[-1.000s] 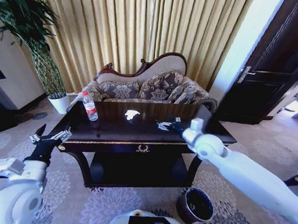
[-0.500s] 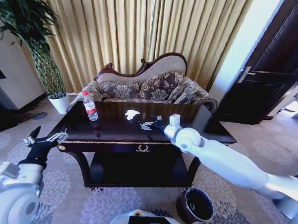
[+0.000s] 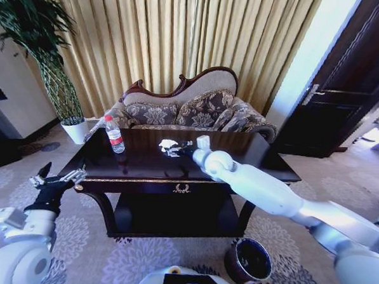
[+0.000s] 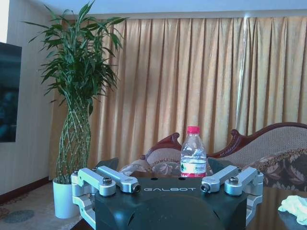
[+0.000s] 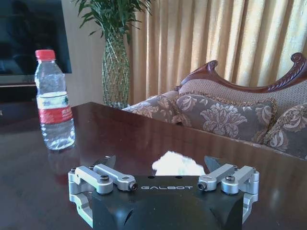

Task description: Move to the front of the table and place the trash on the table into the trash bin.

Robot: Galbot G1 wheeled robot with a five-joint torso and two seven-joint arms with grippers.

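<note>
One crumpled white paper scrap (image 5: 177, 164) sits just ahead of the right end effector's (image 5: 163, 165) wide-open fingers, mid glossy near-black tabletop (image 3: 144, 165); left end effector (image 3: 59, 176) idle, open.

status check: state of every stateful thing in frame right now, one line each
right gripper: open, low over the table, fingers still short of the crumpled paper
left gripper: open, empty, off the table's left front corner
crumpled paper: lying on the table, not gripped
water bottle: upright, red cap on, untouched
trash bin: upright on the carpet, open top
</note>
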